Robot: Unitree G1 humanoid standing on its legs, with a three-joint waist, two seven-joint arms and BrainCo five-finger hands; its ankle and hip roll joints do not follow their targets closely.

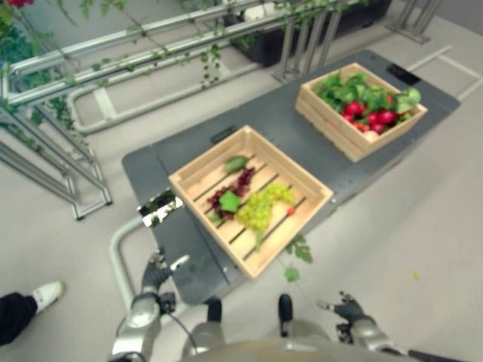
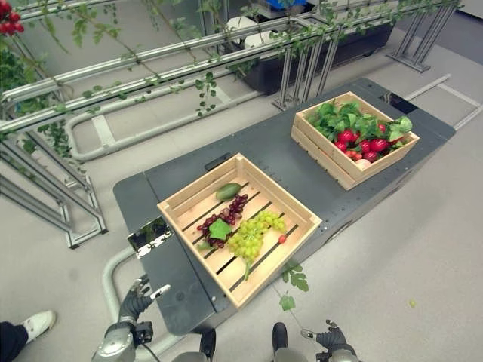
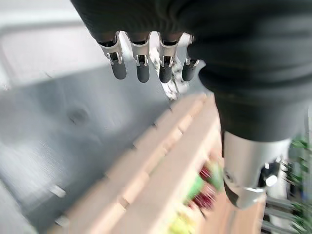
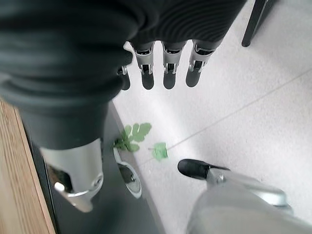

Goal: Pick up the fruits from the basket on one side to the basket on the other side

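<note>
Wooden near basket (image 2: 240,226) carries grapes (image 2: 249,235), far basket (image 2: 353,139) sits packed with fruit, while left hand (image 2: 137,299) and right hand (image 2: 329,338) hang relaxed and empty, so I judge nothing is in transit.

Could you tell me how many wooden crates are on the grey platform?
2: the near crate sits in front of the robot, holding grapes; the far crate sits further off to its right, full of red fruit.

Near crate (image 2: 179,202): green grapes (image 2: 249,235), purple grapes (image 2: 223,214). Far crate (image 2: 321,155): red fruit (image 2: 353,139), leaves.
</note>
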